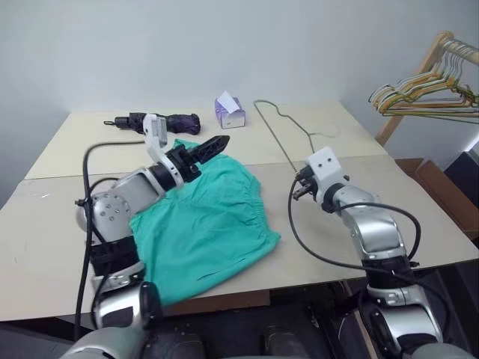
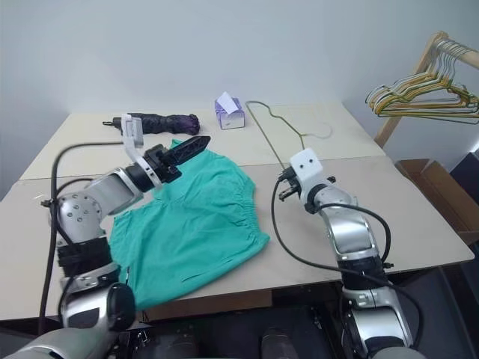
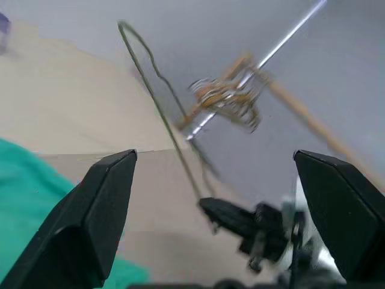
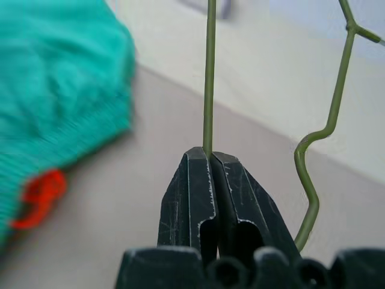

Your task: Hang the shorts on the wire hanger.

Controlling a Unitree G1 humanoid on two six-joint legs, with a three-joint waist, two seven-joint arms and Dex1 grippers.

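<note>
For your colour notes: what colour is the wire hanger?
Olive green wire hanger; clearest in the right wrist view.

The left arm bends in from the robot's left, forearm raised — its claw [image 1: 213, 145] points forward and toward the right, fingers spread wide with nothing between them. The right arm reaches forward with the wrist level — its claw [image 4: 210, 158] is pinched tight on the wire hanger [image 4: 209, 78].
</note>
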